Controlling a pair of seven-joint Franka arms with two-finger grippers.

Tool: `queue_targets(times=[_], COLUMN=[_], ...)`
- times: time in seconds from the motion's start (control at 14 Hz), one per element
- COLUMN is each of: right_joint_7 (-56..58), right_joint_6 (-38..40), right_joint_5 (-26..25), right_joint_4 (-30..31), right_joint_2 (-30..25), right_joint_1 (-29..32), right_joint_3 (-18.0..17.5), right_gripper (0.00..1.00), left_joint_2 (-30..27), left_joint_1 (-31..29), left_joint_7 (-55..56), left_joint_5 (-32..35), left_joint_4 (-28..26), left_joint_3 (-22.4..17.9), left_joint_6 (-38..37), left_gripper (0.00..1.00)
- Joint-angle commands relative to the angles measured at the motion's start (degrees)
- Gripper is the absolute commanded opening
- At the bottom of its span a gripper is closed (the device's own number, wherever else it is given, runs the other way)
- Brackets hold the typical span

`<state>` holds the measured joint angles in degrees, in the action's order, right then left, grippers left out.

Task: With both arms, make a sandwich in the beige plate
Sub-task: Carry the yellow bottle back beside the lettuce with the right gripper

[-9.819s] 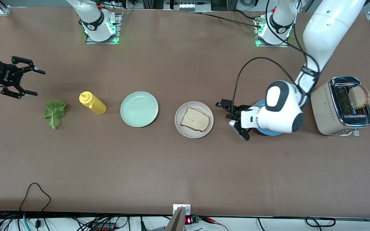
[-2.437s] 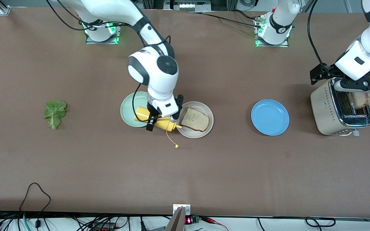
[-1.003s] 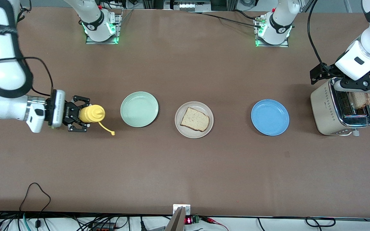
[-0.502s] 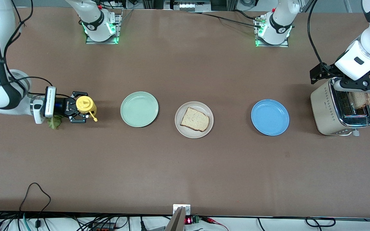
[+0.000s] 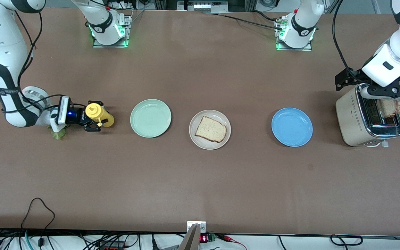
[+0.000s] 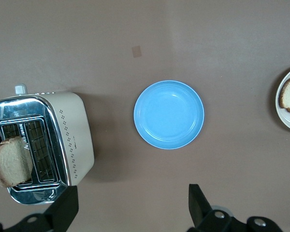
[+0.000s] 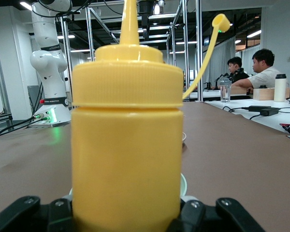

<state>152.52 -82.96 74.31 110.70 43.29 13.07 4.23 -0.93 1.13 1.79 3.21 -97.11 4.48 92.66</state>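
Brown tabletop (image 5: 200,180), items catalogued across the front view.

Beige plate (image 5: 196,139): centre of the frame, holding one bread slice (image 5: 210,129), pale with a brown crust, lying flat. No lettuce or second slice is on it; the sandwich is not yet assembled.

Mint-green plate (image 5: 150,118): just beside the beige plate, toward the right arm's end of the table.

Blue plate (image 5: 292,127): toward the left arm's end, between the beige plate and the toaster (image 5: 354,118).

Toaster: right edge of the frame, a second bread slice (image 5: 388,107) standing up out of one slot.

Yellow squeeze bottle (image 5: 98,115): left part of the frame, upright on the table, its cap hanging open on a strap in the right wrist view. Right gripper (image 5: 90,119) is clamped on the bottle's body from the side.

Lettuce leaf (image 5: 57,133): partly hidden under the right arm's wrist, only its green edge showing.

Left gripper (image 5: 384,91): over the toaster, fingers (image 6: 63,212) spread wide apart, holding nothing.
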Motion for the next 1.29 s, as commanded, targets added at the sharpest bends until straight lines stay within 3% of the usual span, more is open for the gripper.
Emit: queue_targets(times=[0.0, 0.5, 0.72, 0.79, 1.0, 1.08, 1.22], right_joint_7=[2.68, 4.71, 4.36, 4.19, 3.66, 3.66, 3.14], right_joint_6=[2.54, 2.54, 2.54, 2.54, 2.54, 2.45, 2.37], right_joint_5=[1.02, 1.02, 1.02, 1.02, 0.67, 0.40, -0.56], right_joint_4=[-1.28, -1.37, -1.54, -1.63, -2.60, -2.95, -4.08], right_joint_2=[1.97, 3.91, 3.82, 3.73, 3.47, 3.38, 3.03], right_joint_1=[1.96, 2.05, 2.40, 2.40, 2.57, 2.83, 2.84], right_joint_3=[-0.98, -0.98, -0.98, -0.98, -0.81, -0.72, 0.50], right_gripper=[0.38, 0.41, 0.79, 0.85, 0.93, 1.00, 1.00], left_joint_2=[0.05, 0.05, 0.05, 0.05, 0.05, 0.05, 0.05], left_joint_1=[0.45, 0.45, 0.45, 0.45, 0.45, 0.45, 0.45], left_joint_7=[0.14, 0.14, 0.14, 0.14, 0.14, 0.14, 0.14], left_joint_5=[-0.83, -0.83, -0.83, -0.83, -0.83, -0.92, -0.92], left_joint_4=[0.78, 0.78, 0.78, 0.78, 0.78, 0.78, 0.78], left_joint_3=[-0.35, -0.35, -0.35, -0.35, -0.35, -0.35, -0.35], left_joint_6=[-0.99, -0.99, -1.17, -1.17, -1.17, -1.17, -1.17], left_gripper=[1.00, 1.00, 1.00, 1.00, 1.00, 1.00, 1.00])
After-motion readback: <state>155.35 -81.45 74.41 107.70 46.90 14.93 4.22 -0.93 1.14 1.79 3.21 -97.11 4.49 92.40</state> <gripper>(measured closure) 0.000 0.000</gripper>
